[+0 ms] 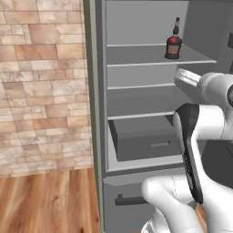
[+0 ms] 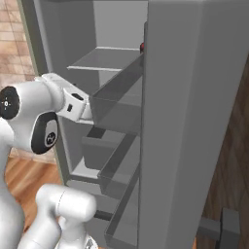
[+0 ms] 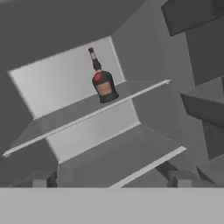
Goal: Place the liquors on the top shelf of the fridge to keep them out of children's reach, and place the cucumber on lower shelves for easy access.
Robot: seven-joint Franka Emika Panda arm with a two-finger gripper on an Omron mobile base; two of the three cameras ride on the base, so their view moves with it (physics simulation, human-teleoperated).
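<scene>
- Left base view: the fridge (image 1: 102,113) stands open beside a brick wall (image 1: 41,86), above a wood floor (image 1: 50,200).
- Left base view: the squat dark bottle (image 1: 173,42) stands upright on the top shelf (image 1: 136,57), toward that shelf's right end and close to its front edge.
- Left base view: one lower shelf lies below it, and the boxy drawer (image 1: 143,139) sits under that shelf. A dark bar handle (image 1: 129,199) runs across the panel at the bottom.
- Left base view: the white arm (image 1: 200,136) rises from the lower right and reaches in at the level of the shelf under the top one. The hand's tip is hidden behind the arm, so I cannot tell how the pincer stands from here.
- Right base view: the fridge door (image 2: 189,121) stands open on the right, with door trays (image 2: 116,102) along its inner face. A small red patch of the bottle (image 2: 142,47) shows at the door's edge, level with the top shelf (image 2: 104,61).
- Right base view: the arm's wrist (image 2: 73,104) points into the fridge interior just below the top shelf. The fingers are hidden behind a door tray.
- Hand view: the bottle (image 3: 102,81) stands upright on the top shelf (image 3: 65,113), near the middle of its front edge, well apart from the hand.
- Hand view: the two fingertips (image 3: 43,180) show at the bottom, set wide apart. The gripper (image 3: 111,181) is spread open and holds nothing.
</scene>
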